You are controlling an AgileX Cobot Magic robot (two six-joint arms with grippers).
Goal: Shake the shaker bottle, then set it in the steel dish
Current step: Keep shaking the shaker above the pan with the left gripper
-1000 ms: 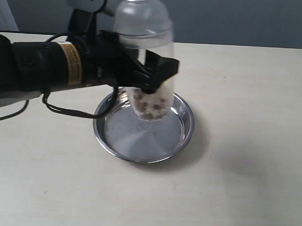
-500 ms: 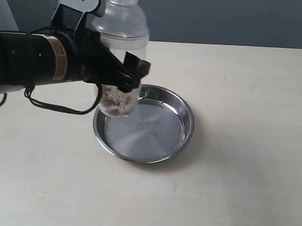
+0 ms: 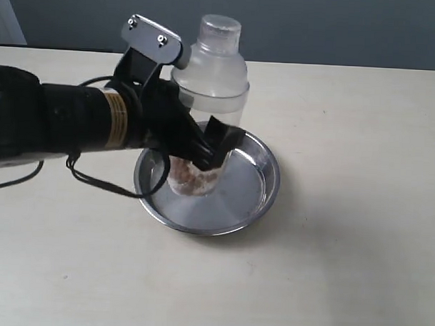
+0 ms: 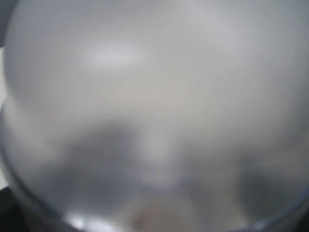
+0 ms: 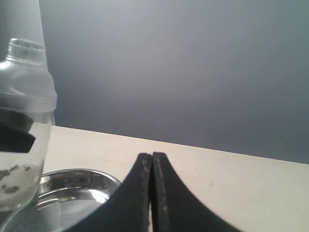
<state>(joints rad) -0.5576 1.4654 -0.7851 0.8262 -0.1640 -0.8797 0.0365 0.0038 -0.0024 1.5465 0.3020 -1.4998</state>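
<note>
Plenty of open worktop [image 3: 343, 246] to the right of and in front of the steel dish [image 3: 271, 180] in the exterior view, pale surface running out to the frame edges. Crowded on the dish's left side, with the left arm [image 3: 62, 122] reaching in low over that rim and a black cable [image 3: 95, 180] drooping onto the worktop just beside it. Far worktop edge not far behind the dish, against a grey wall [image 3: 351, 28].

Holding the shaker bottle [image 3: 215, 70] in the left hand [image 3: 204, 145], with dark fingers [image 3: 222, 138] clamped wide round the clear body below the domed shoulder. Near upright, cap [image 3: 220, 23] on top, base in the air above the dish toward its left part. Not touching the flat bottom. Brown and whitish grains [image 3: 192, 178] lying at the base. Separated from the dish's right rim by a broad stretch of steel.

Stretched nearly level from the left of the exterior view, forearm above the worktop, metal bracket [image 3: 154, 39] up beside the bottle's shoulder. Only blurred frosted bottle [image 4: 154, 96] across the left wrist view.

Right hand [image 5: 152, 162] pressed together at the tips, gripping nothing, well above the worktop and apart from the dish [image 5: 82, 180] and bottle [image 5: 26, 87].
</note>
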